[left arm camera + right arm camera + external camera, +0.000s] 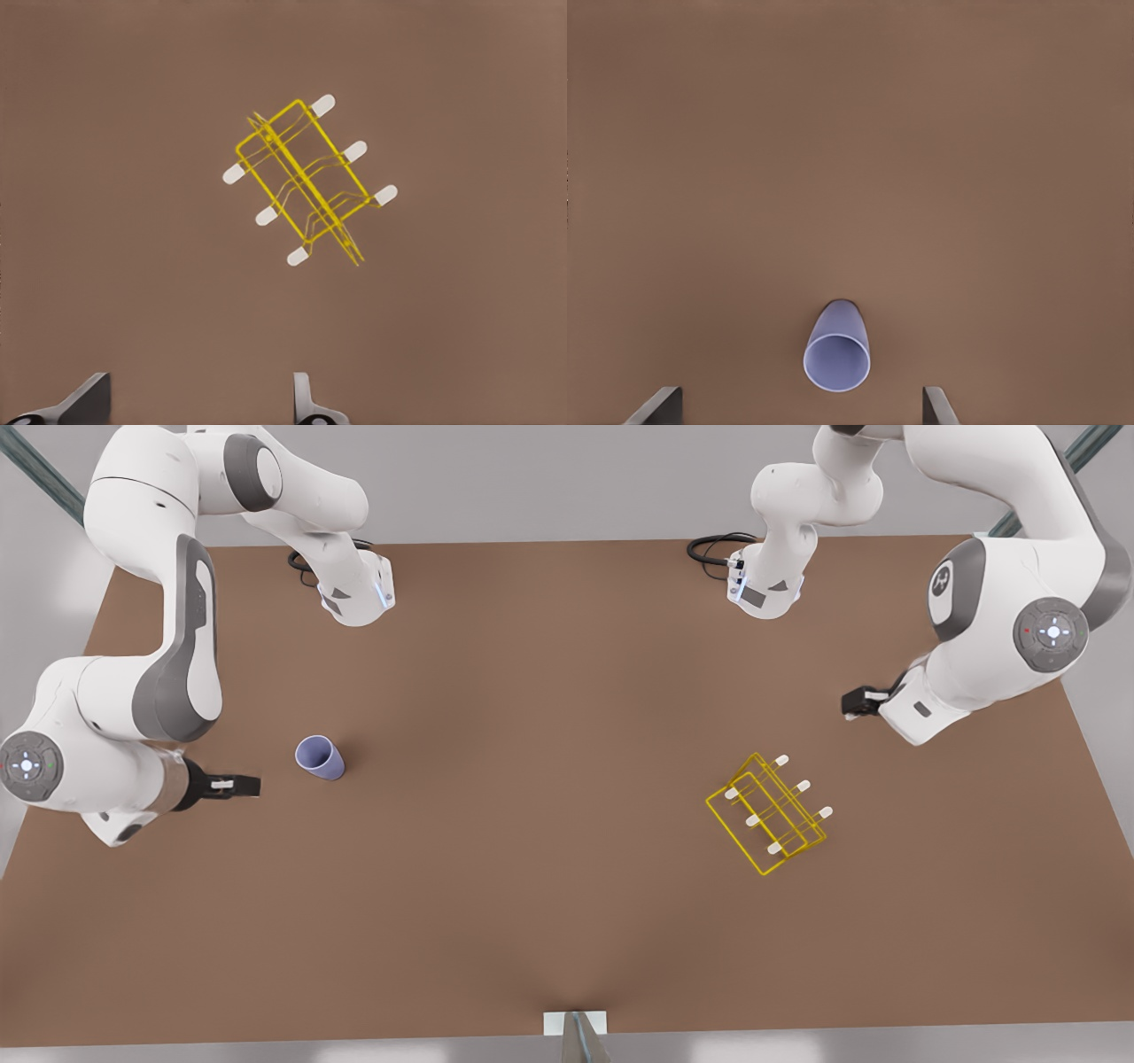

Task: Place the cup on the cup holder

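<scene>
The lavender-blue cup [320, 758] stands on the brown table at the front view's left, its open mouth showing. In the right wrist view the cup [837, 357] lies just ahead of my right gripper [799, 412], whose fingers are spread wide and hold nothing. In the front view this right gripper [239, 785] sits a short way left of the cup, not touching it. The yellow wire cup holder [769, 813] with white-tipped prongs rests at the front view's right. My left gripper [855, 702] hovers up and to the right of it, open and apart from the cup holder [304, 181].
The brown table [549, 824] spans the scene between the cup and the holder. Both arm bases [359, 593] stand at the far edge with black cables. A small white bracket [576, 1023] sits at the near edge.
</scene>
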`<state>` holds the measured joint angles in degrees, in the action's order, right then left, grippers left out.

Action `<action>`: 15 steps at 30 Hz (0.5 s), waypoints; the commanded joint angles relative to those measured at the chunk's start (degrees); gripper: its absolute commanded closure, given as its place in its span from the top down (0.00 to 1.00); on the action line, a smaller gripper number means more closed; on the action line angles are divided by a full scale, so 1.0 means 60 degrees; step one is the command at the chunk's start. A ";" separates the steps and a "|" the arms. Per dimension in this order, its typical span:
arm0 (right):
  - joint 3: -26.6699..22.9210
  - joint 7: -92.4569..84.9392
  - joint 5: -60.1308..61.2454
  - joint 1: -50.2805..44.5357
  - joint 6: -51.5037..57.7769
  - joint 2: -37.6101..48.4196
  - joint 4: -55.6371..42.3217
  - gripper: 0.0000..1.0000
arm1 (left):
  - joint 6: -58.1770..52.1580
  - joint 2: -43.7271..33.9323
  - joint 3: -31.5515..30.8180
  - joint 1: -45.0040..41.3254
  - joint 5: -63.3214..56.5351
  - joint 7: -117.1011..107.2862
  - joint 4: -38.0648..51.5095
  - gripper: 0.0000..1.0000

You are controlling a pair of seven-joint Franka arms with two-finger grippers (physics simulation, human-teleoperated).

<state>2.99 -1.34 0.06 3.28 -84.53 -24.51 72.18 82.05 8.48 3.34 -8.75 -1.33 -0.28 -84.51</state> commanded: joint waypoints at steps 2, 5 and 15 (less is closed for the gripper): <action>0.0000 0.0003 0.0019 0.0010 -0.1103 0.0012 0.0011 1.00 | 0.0915 0.0036 0.0000 0.0007 -0.0042 -0.0291 0.0022 1.00; 0.0045 0.0486 0.0092 -0.0429 -0.1497 0.0114 0.0610 1.00 | 0.0725 -0.0022 -0.0015 0.0007 -0.0071 -0.0306 0.0051 1.00; 0.0264 0.1424 0.0356 -0.0415 -0.5173 0.2400 0.7408 1.00 | 0.0901 0.0109 0.0000 -0.0007 0.0031 -0.0262 0.0051 1.00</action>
<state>4.57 2.19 2.05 -0.41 -106.42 -9.64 115.47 86.57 9.10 3.38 -8.66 -1.40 -1.24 -84.26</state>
